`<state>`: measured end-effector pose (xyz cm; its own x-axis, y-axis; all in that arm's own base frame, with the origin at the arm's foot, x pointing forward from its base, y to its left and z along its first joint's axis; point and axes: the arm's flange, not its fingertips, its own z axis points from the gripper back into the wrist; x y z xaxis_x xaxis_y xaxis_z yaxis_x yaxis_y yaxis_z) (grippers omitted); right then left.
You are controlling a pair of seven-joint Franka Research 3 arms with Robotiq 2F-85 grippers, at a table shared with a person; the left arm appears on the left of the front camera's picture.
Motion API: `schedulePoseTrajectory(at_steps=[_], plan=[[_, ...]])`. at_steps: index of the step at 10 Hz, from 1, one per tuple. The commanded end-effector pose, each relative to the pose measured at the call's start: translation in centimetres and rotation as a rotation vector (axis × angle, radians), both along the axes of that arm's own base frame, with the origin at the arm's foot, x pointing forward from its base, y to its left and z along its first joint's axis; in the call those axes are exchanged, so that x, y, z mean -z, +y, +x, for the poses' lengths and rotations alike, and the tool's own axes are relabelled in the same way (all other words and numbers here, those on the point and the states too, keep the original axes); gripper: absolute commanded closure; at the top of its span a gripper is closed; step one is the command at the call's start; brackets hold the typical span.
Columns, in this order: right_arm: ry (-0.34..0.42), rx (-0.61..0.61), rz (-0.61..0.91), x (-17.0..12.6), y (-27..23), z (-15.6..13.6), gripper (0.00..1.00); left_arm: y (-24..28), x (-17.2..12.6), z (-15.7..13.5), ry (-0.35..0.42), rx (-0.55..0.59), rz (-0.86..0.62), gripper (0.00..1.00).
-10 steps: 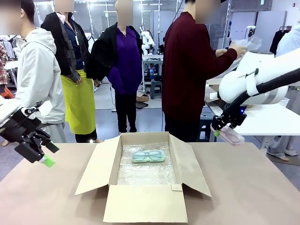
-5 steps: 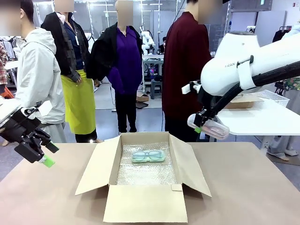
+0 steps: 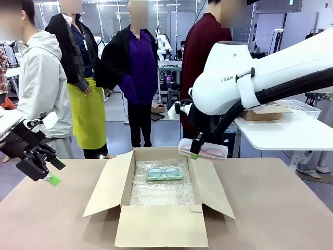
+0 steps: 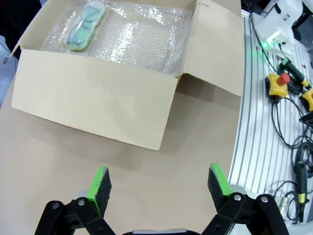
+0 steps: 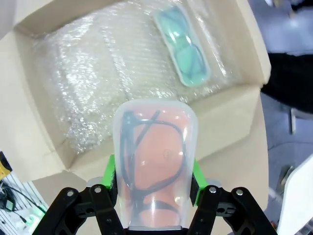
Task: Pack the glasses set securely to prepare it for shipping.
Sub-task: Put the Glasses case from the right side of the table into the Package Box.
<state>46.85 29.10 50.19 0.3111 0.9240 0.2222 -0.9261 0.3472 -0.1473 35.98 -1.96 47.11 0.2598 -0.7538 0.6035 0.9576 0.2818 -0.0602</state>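
Pink case [image 5: 154,161]: flat, rounded, clear-lidded, dark-framed glasses inside. Pinched between green pads of right gripper [image 5: 152,179], above far right flap of open cardboard box [image 3: 161,226]. Mint-green case [image 3: 164,173] flat on crinkled bubble wrap [image 3: 161,195] at box's far end. Left gripper [image 4: 160,186] spread wide, empty, over matte brown table [image 3: 281,208]. Workshop with people beyond.

1. You see the pink case [image 5: 154,166] in glossy plastic, its clear lid smooth
2. Your mint-green case [image 3: 164,173] has the same shiny clear plastic lid
3. The box [image 3: 161,229] is matt brown cardboard, lined with glistening bubble wrap [image 3: 161,195]
4. Your counter [image 3: 281,208] looks smooth, matt and paper-like; its edge rail [image 4: 254,137] is ribbed metal
5. Your left pincer [image 4: 159,185] carries matt green pads [image 4: 101,185] on black links
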Motion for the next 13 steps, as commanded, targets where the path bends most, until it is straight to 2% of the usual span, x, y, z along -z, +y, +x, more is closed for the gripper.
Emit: schedulePoseTrajectory(at_steps=[1,2,4,7,8,9,10,13], plan=[[0.005,-0.115,-0.021,-0.1,1.6,0.0,1.00,0.2,0.0,0.0,-0.007,0.017,-0.029,0.00],[0.009,-0.143,-0.024,0.3,2.3,-0.4,1.00,0.2,0.0,0.0,-0.007,0.017,-0.029,0.00],[0.000,-0.096,-0.014,0.5,2.2,-0.6,1.00,0.2,0.0,0.0,-0.007,0.017,-0.029,0.00],[0.000,-0.096,-0.014,0.5,2.2,-0.6,1.00,0.2,0.0,0.0,-0.007,0.017,-0.029,0.00],[0.003,-0.104,-0.013,0.6,2.2,-0.6,0.36,0.2,0.0,0.0,-0.007,0.017,-0.029,0.00],[-0.002,-0.235,0.016,0.6,3.2,-0.9,0.36,0.2,0.0,0.0,-0.007,0.017,-0.029,0.00],[-0.009,-0.292,0.035,0.8,4.2,-0.9,0.36,0.2,0.0,0.0,-0.007,0.017,-0.029,0.00],[0.034,-0.359,-0.011,3.5,7.9,0.6,0.36,0.2,0.0,0.0,-0.007,0.017,-0.029,0.00]])
